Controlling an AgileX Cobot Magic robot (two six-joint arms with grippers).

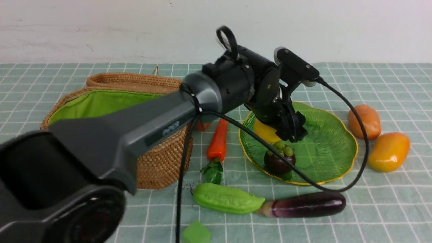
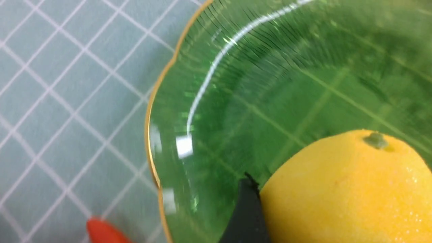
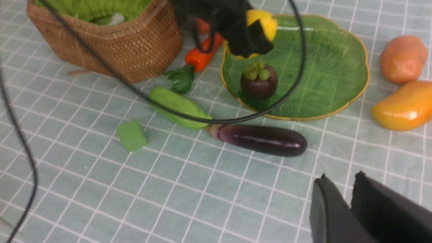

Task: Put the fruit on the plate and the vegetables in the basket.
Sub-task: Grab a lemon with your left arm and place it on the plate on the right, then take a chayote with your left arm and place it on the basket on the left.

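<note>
Locate the yellow lemon (image 1: 265, 132) first. It sits between the left fingers (image 1: 293, 132), over the left part of the translucent green glass plate with the wavy gold rim (image 1: 324, 145). In the left wrist view, the lemon (image 2: 344, 192) shows its green stem nub against the ribbed glass (image 2: 270, 84), and one black finger (image 2: 246, 216) lies against its side. In the right wrist view, another finger (image 3: 260, 32) crosses the front of the lemon (image 3: 266, 20). Read the left fingers as spread wide and pinching the lemon. You cannot tell whether the lemon touches the glass.

The left arm (image 1: 135, 128) reaches from the near-left corner of the front view past the basket, with its wrist bent down toward the plate. A black cable (image 1: 337, 189) loops over the plate's near rim.

A dark purple round mangosteen with a green cap (image 1: 279, 161) stands upright on the plate, near the lemon on the robot's side.

On the checked green desk (image 1: 388, 209):
- An orange-red carrot (image 1: 218, 138) lies between the plate and the woven tan wicker basket with green lining (image 1: 162, 162).
- A bumpy light-green gourd (image 1: 226, 199) and a long glossy purple eggplant (image 1: 307, 205) lie end to end on the robot's side of the plate.
- A dull brown-orange potato (image 1: 364, 121) and a glossy orange-yellow mango (image 1: 388, 152) lie just beside each other, right of the plate.
- A small green cube (image 1: 196, 233) lies nearest you.

The right fingers (image 3: 332, 209) are slightly parted, with a thin slit between them and nothing in it. They are over bare cloth, well apart from the eggplant (image 3: 263, 140).
</note>
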